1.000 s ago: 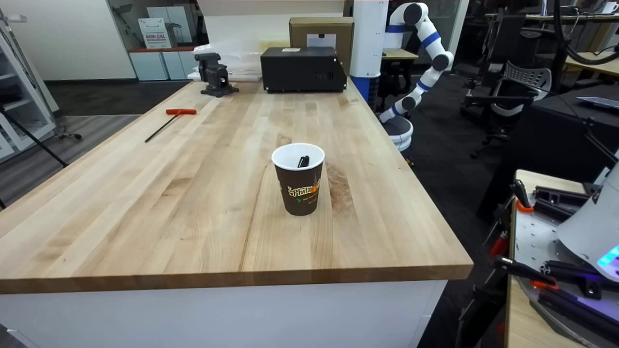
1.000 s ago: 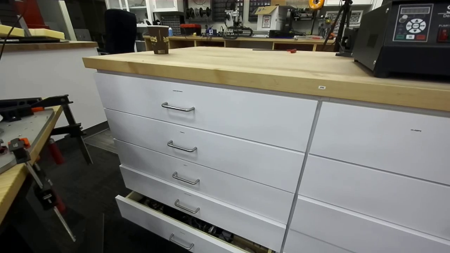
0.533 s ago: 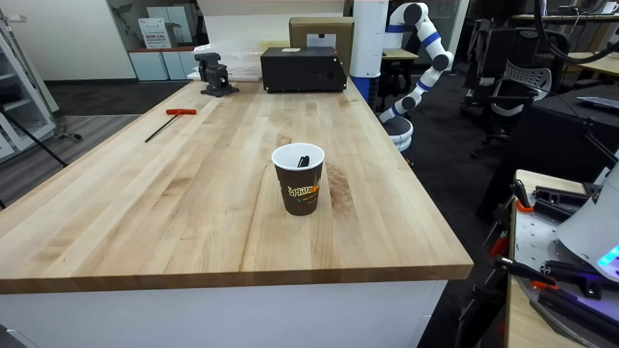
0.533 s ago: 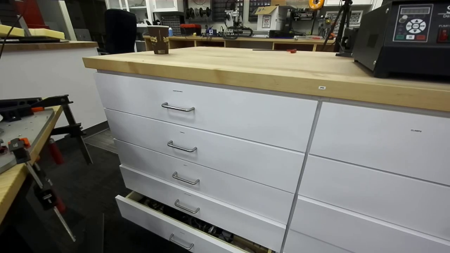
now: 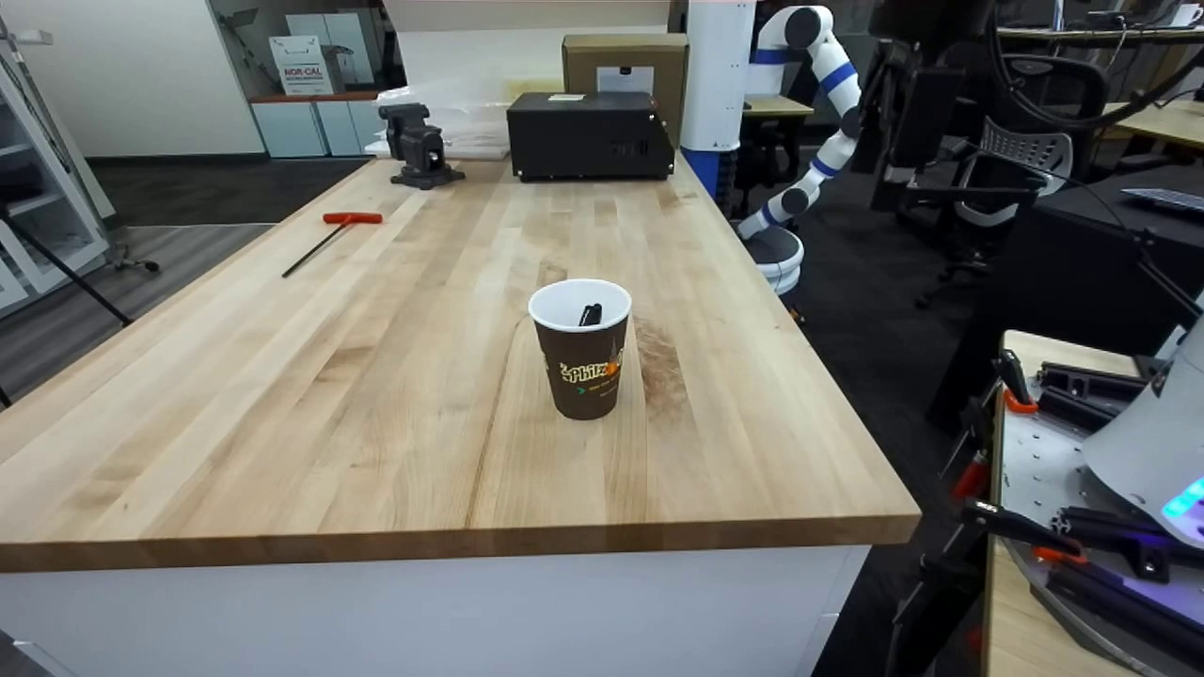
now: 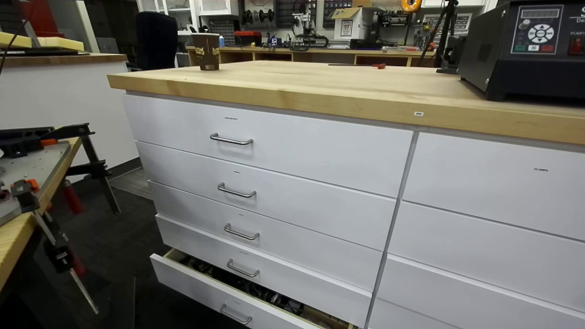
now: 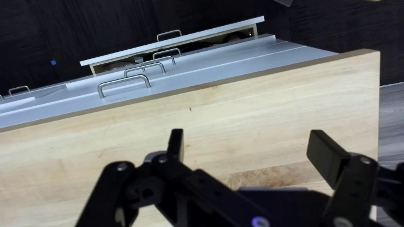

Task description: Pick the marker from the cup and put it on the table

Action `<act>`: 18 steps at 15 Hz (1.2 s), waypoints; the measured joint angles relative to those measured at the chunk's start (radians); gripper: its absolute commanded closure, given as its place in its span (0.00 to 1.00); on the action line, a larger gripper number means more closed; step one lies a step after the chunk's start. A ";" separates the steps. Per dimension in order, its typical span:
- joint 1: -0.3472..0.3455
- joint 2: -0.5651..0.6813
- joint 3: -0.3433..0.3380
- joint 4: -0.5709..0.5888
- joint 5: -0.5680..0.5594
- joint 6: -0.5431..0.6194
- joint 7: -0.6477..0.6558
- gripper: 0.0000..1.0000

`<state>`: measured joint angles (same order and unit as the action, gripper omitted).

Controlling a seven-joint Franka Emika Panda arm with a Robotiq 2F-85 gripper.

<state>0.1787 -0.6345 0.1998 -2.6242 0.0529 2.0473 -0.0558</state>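
"Where was the marker (image 5: 590, 315)?"

"Inside the cup (image 5: 581, 367), which stood upright on the tabletop (image 5: 376, 451). Only the marker's dark upper end showed, steep and leaning a little; the cup's wall hid the rest."

"And the gripper (image 7: 249, 148)?"

"Its jaws stood wide apart, nothing between them. In an exterior view it hung high and well apart from the cup, so the marker lay below it and toward that view's left. I couldn't tell the depth, nor make out the cup surely in the wrist view."

"What did the move call for, then?"

"Going across above the rim, I judged, then down along that steep axis. The mouth looked tight for jaws so spread; catching the rim could have tipped the cup."

"And room to lay the marker down?"

"Plenty of bare wood, I thought, on the side toward the red-handled tool (image 5: 352, 217), itself well apart. The cup stood nearer the short end and the edge over the drawers (image 6: 297, 201), and a marker dropped there seemed likelier to roll off."
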 measured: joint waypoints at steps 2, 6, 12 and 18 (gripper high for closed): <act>0.000 0.030 0.021 0.008 -0.011 0.041 0.040 0.00; -0.002 0.107 0.050 0.047 -0.034 0.070 0.132 0.00; -0.002 0.267 0.097 0.174 -0.063 0.070 0.235 0.00; -0.004 0.436 0.109 0.312 -0.129 0.070 0.312 0.00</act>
<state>0.1747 -0.1983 0.3084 -2.3124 -0.0764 2.1170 0.2566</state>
